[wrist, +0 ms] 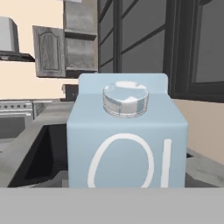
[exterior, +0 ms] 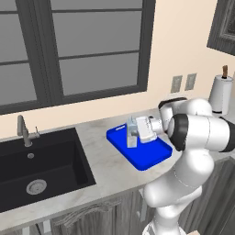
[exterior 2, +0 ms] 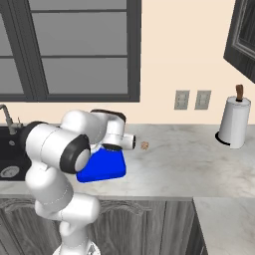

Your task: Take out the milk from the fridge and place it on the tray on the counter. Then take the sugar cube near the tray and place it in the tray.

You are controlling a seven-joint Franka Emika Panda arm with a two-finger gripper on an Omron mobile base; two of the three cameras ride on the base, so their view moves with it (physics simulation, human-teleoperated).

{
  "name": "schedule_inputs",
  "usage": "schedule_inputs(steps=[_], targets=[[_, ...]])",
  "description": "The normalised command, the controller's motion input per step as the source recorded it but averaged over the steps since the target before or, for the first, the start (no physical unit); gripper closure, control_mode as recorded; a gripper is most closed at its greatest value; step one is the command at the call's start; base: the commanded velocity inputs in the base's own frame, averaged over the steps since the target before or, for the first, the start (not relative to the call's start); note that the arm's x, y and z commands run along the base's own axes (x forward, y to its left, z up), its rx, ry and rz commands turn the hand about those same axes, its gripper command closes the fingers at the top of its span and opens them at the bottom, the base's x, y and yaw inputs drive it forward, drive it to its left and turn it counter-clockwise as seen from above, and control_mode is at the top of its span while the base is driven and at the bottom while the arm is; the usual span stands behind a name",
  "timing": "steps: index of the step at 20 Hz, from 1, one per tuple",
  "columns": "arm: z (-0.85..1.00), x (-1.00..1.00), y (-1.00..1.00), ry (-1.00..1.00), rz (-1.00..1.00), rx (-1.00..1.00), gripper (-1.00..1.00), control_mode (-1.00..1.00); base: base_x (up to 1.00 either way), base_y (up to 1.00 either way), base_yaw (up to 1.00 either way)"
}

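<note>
The milk [exterior: 131, 137] is a pale blue-grey carton, upright over the middle of the blue tray [exterior: 149, 158] on the counter [exterior: 110, 172]. My gripper [exterior: 133, 131] reaches in from the right and is shut on the carton's sides. Whether the carton's base touches the tray I cannot tell. In the hand view the milk [wrist: 127, 148] is very close, its round cap facing the camera. The arm hides part of the tray [exterior 2: 102, 168] in the right base view. The sugar cube [exterior 2: 145, 145], a tiny tan lump, lies on the counter [exterior 2: 189, 164] just right of the tray. The fridge is out of view.
A black sink [exterior: 41, 165] with a faucet [exterior: 23, 131] is set in the counter left of the tray. A white paper-towel roll [exterior 2: 233, 123] stands at the far right by the wall. Windows and wall outlets line the back.
</note>
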Motion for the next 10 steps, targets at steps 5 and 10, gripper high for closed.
schedule_inputs(steps=[5, 10], targets=[[-0.24, 0.00, 0.00, -0.01, 0.00, 0.00, 1.00, -1.00, 0.00, 0.00, 0.00], [-0.26, 0.03, 0.00, -0.01, 0.00, 0.00, 1.00, -1.00, 0.00, 0.00, 0.00]])
